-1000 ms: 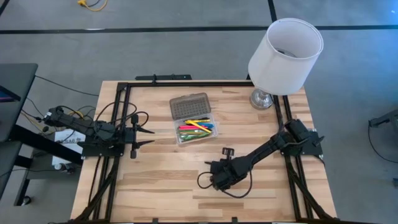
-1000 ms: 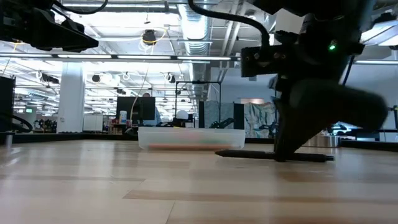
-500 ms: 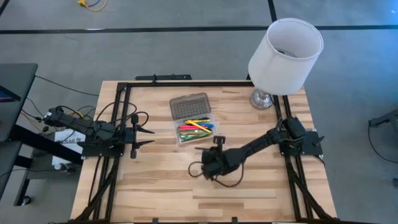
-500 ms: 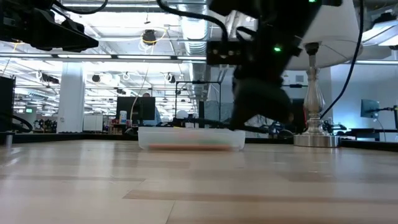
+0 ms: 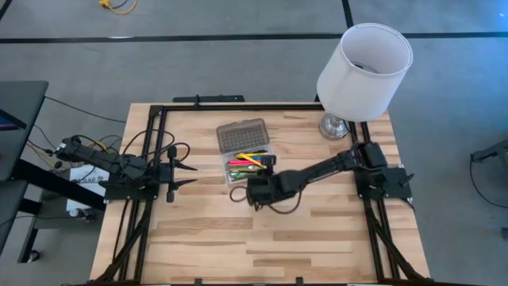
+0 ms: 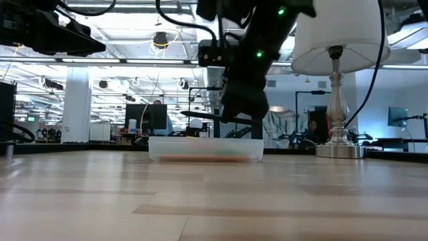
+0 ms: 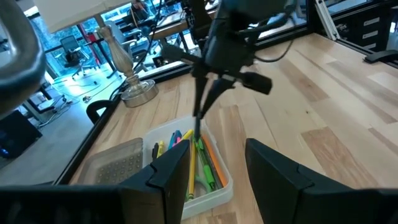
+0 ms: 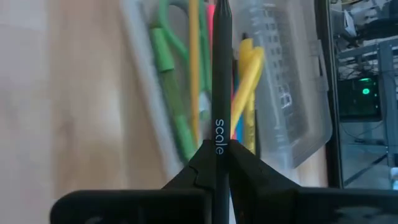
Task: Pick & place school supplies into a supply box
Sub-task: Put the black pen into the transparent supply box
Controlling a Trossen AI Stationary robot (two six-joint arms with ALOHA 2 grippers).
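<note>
Nearly complete: right gripper point(image 8: 219, 163) pinches a black pen point(image 8: 221, 74) above the supply box point(image 5: 251, 169), already holding most supplies; left gripper point(image 7: 214, 174), fingers spread, waits aside.

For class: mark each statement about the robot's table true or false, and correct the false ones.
1. The right gripper is shut on a black pen. True.
2. The supply box has its lid closed. False: the ribbed lid lies open behind it.
3. The left gripper is over the box. False: it waits at the table's left edge, open.
4. A white lamp stands at the far right corner. True.
5. The box is empty. False: coloured pens lie inside.
</note>
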